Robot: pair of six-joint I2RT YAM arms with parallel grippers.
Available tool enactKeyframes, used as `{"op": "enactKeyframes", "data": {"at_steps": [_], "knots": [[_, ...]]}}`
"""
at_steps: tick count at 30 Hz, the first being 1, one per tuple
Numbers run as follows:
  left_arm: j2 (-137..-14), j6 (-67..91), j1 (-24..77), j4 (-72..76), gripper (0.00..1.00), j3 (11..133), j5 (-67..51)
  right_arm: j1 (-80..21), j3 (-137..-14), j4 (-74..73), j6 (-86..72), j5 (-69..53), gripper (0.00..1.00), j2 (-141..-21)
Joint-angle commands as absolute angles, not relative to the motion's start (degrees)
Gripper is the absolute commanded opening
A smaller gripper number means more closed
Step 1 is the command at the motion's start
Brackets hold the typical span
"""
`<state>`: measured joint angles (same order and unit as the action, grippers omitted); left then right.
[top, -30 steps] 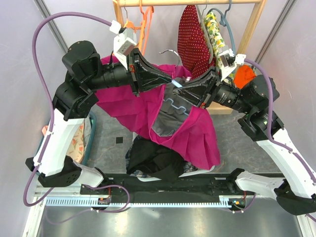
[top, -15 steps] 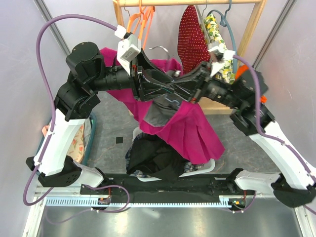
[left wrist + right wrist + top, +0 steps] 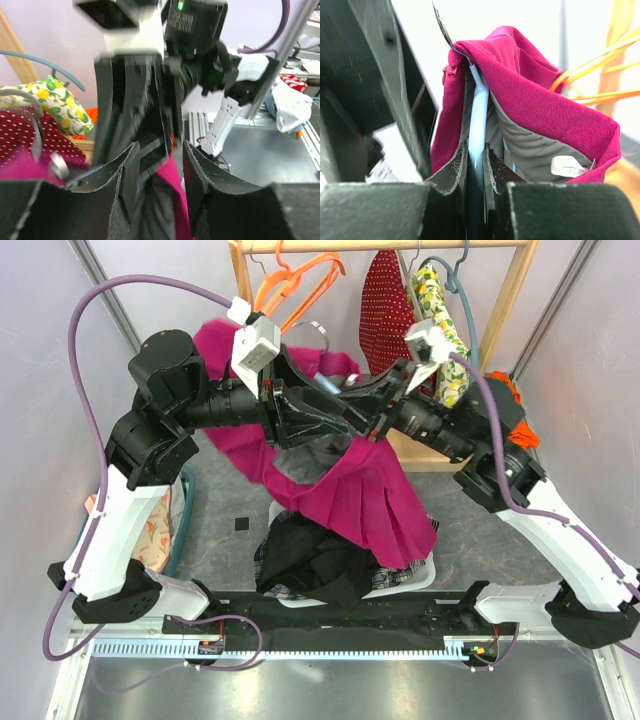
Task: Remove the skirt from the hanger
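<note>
The magenta skirt (image 3: 370, 495) hung in the air between the two arms, above the bench (image 3: 220, 495), its waistband on a pale blue hanger (image 3: 478, 115) and its pleated hem falling toward a heap of dark clothes (image 3: 315, 560) in a white basket (image 3: 415, 577). The right tool (image 3: 476, 152) was clenched on the hanger, one finger pressed to each side of the plastic bar, with the waistband and grey lining folded over the bar just above the fingertips. The left tool (image 3: 160, 160) was released: its fingers stood apart, with magenta cloth and grey lining lying loosely in the gap between them, just in front of the right tool. The hanger's metal hook (image 3: 325, 335) sat below the wooden rail (image 3: 400, 245), not on it. On the rail hung orange hangers (image 3: 300, 280), a red dotted garment (image 3: 385, 310) and a lemon-print garment (image 3: 440, 300).
</note>
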<state>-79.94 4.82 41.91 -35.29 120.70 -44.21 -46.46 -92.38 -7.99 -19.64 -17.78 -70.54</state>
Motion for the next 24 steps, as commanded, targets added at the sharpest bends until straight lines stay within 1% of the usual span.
{"op": "enactKeyframes", "data": {"at_steps": [1, 7, 12, 19, 21, 22, 24], "knots": [[-78.7, 5.0, 42.9, -36.6, 0.45, 120.2, -47.8, -46.4, -96.8, 7.0, -15.9, -9.0, 0.00, -65.5], [-77.4, 8.6, 43.9, -35.3, 0.45, 117.1, -49.4, -46.9, -98.7, 7.1, -16.4, -9.6, 0.00, -67.2], [-76.9, 8.7, 44.8, -34.8, 0.51, 110.4, -49.4, -47.7, -98.9, 8.1, -16.3, -10.1, 0.00, -67.9], [-82.6, 6.1, 50.1, -35.9, 0.53, 114.0, -46.7, -48.7, -98.1, 7.7, -15.4, -11.0, 0.00, -67.9], [-84.2, 4.0, 51.8, -36.9, 0.49, 116.5, -45.0, -48.9, -97.5, 7.6, -14.8, -10.7, 0.00, -67.5], [-85.6, 3.1, 54.0, -38.1, 0.44, 118.3, -44.2, -49.0, -97.4, 7.3, -14.5, -10.3, 0.00, -67.4], [-86.9, 0.2, 56.9, -39.6, 0.39, 120.3, -41.4, -49.0, -97.2, 6.2, -13.6, -9.0, 0.00, -67.5]]}}
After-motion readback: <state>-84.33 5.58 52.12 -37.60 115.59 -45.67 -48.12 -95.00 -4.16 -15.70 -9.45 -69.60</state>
